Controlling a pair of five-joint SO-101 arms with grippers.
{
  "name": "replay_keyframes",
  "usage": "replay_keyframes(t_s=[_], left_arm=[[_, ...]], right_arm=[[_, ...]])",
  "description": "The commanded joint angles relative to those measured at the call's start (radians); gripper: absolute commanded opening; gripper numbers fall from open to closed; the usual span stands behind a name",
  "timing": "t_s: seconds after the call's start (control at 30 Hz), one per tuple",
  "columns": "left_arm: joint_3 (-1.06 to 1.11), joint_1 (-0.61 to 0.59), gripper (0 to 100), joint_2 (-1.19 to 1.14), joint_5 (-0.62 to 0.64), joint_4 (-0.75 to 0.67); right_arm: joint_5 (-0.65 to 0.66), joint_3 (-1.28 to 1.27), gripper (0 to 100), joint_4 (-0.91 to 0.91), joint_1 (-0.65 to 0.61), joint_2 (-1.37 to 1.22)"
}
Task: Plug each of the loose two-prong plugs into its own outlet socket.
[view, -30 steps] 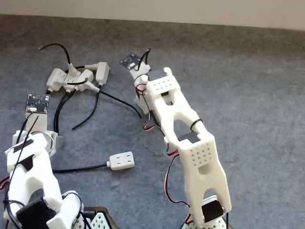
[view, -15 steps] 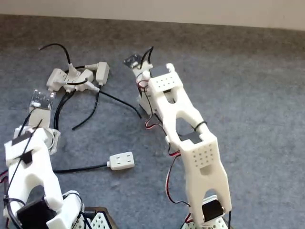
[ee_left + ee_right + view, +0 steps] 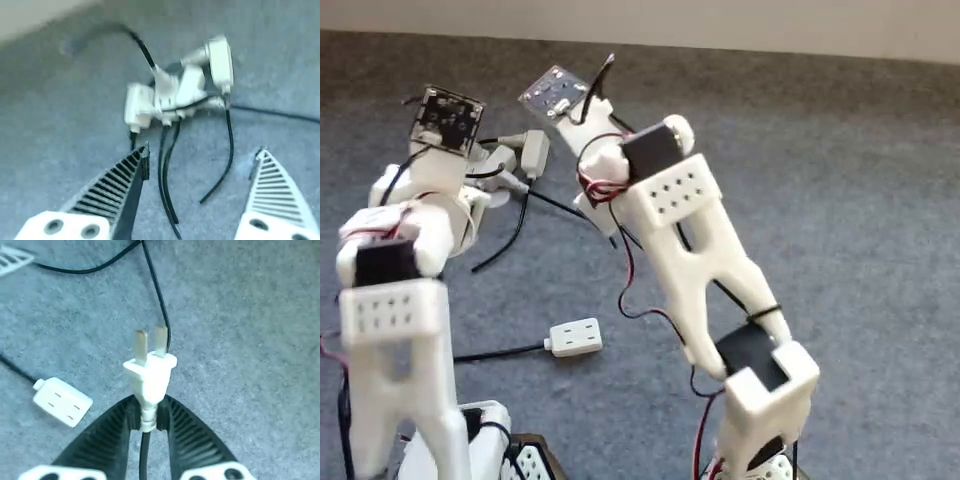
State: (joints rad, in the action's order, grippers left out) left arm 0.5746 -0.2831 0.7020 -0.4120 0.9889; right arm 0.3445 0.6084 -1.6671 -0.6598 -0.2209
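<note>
A grey carpet (image 3: pixel 860 200) covers the work surface, and both white arms stand over it. The right arm (image 3: pixel 690 240) is raised toward the far side and the left arm (image 3: pixel 395 300) is beside it.

By the look of it the task has barely begun. One plug is in hand but not seated, and the rest wait on the floor.

Under the left arm lies a cluster of white plugs and adapters (image 3: pixel 175 92), tangled with black cords (image 3: pixel 167 175). I cannot tell whether any of these are already mated. The left gripper (image 3: pixel 201 152) hangs above the cluster with its ribbed fingers spread wide, holding nothing.

Nearer the arm bases, a white outlet block (image 3: pixel 573 337) rests flat at the end of its black lead. Its slotted face is up and every visible slot is vacant.

The right gripper (image 3: pixel 149 412) is clamped on a white two-prong plug (image 3: pixel 150 372), pinching its narrow neck. The plug's black cord runs back between the fingers. It sits upright in the grasp, apart from the outlet block. Its two flat brass-coloured prongs (image 3: pixel 150 342) point away from the wrist, straight and parallel.
</note>
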Motion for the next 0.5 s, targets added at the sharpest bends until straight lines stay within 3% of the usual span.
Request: replay_keyframes(t_s=[0.0,0.17,0.27,0.47], left_arm=[[-0.065,0.019,32,0.156,0.021,0.074],[-0.067,0.018,32,0.194,0.021,0.098],[-0.067,0.022,32,0.196,0.041,0.13],[-0.058,0.038,32,0.197,0.081,0.137]], right_arm=[[-0.012,-0.038,0.7,-0.022,0.008,0.142],[-0.006,-0.188,0.7,-0.012,0.008,0.369],[-0.009,-0.412,0.7,0.045,0.01,0.493],[-0.012,-1.162,0.7,0.57,0.01,0.742]])
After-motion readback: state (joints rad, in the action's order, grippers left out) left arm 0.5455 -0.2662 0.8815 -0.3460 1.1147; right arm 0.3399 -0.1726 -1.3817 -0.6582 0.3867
